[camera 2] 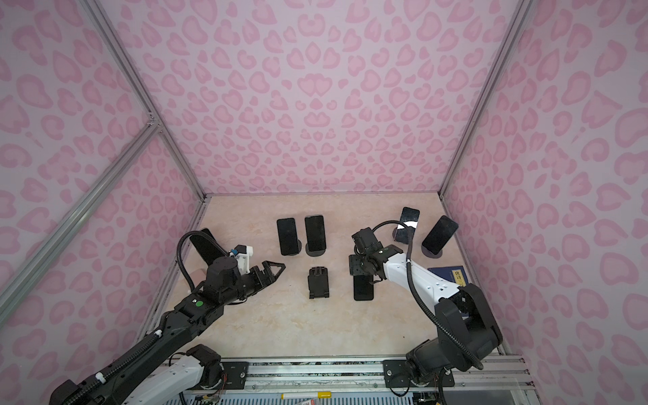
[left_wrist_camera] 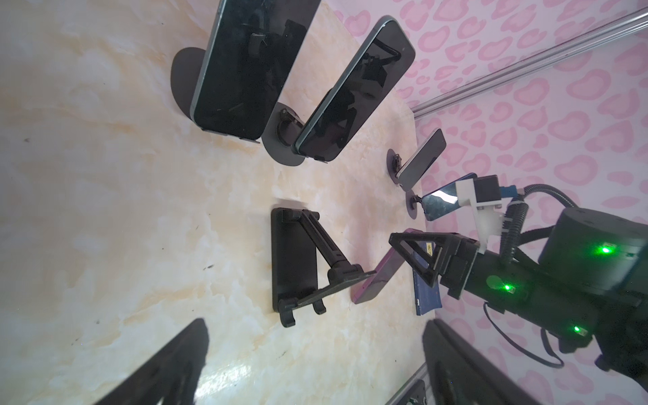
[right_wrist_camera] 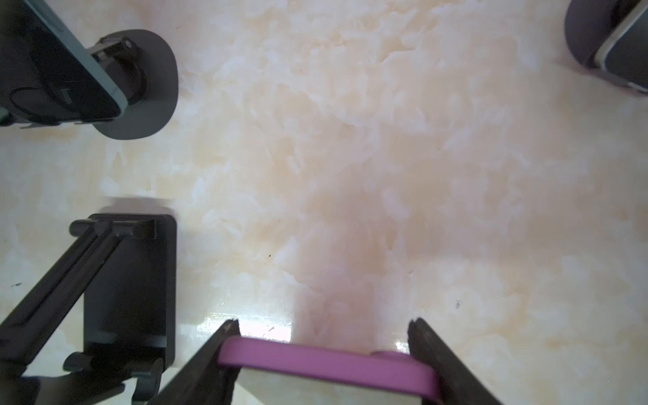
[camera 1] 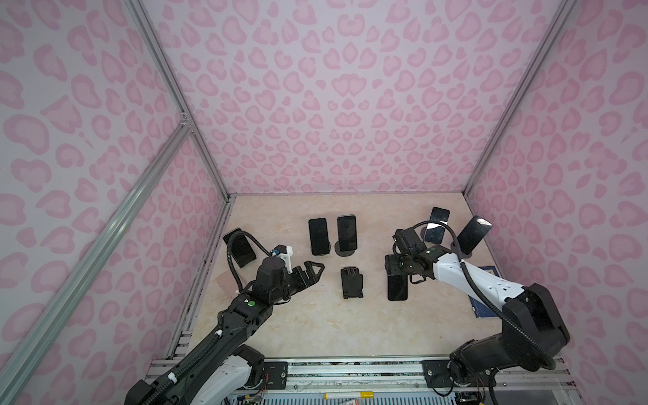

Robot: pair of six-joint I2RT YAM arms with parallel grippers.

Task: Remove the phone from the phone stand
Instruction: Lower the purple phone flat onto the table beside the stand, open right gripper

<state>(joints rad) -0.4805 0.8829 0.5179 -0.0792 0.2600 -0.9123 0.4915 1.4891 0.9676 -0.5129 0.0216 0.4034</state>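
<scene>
The right gripper (right_wrist_camera: 323, 322) clamps the purple-cased phone (camera 1: 397, 289) across its width, long axis running 12 to 6 o'clock, clear of the empty phone stand (camera 1: 351, 282) at its 9 o'clock; the left gripper (camera 1: 314, 270) hovers wide open beyond it.

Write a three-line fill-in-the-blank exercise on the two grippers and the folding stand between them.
The right gripper is shut on a phone in a ____ case.
The black folding phone stand beside it stands ____.
The left gripper hangs wide ____, holding nothing.
Missing words: purple; empty; open.
</scene>
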